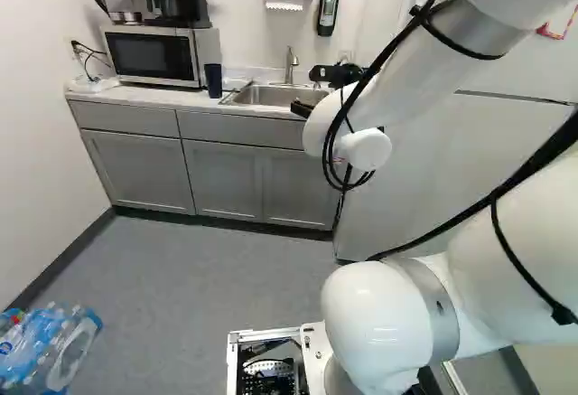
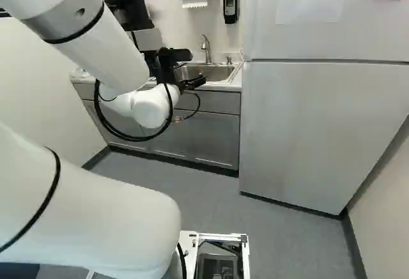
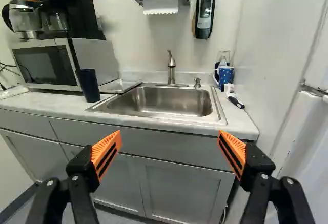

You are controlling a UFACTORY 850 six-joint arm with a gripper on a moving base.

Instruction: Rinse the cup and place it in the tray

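- Bottles (image 1: 41, 345), in a blue-tinted heap on the floor, show only in the left base view, at its lower left.
- Coffee maker (image 3: 72, 8) and glass pot (image 3: 25, 19) sit on the microwave (image 3: 43, 65); the arm (image 2: 96, 39) covers much of that corner in the right base view.
- Cup (image 3: 88, 85), dark blue, stands upright on the counter (image 3: 66, 106), just beside the microwave — seen in the left base and wrist views, hidden in the right base one.
- Tray (image 3: 120, 86), metal, lies between cup and sink (image 3: 164, 101); the wrist view gives it most clearly.
- Faucet (image 3: 171, 67) rises behind the sink, with a soap pump (image 3: 197, 82) beside it. Paper towels (image 3: 160, 5) hang on the wall above.
- Gripper (image 2: 194, 83) shows small and dark before the sink in the right base view. Only the wrist view tells its state: the gripper (image 3: 170, 136) is spread wide, with nothing held between its orange pads (image 3: 107, 152).
- Soap dispenser (image 3: 205, 9) is on the wall, in all three views.
- Mug (image 3: 226, 75), blue with pale dots, and a brush (image 3: 233, 98) are at the sink's fridge-side end — plain only in the wrist view.
- Fridge (image 2: 319, 126) stands beside the counter; the right base view shows its front broadly, while the arm crosses it in the left base view.
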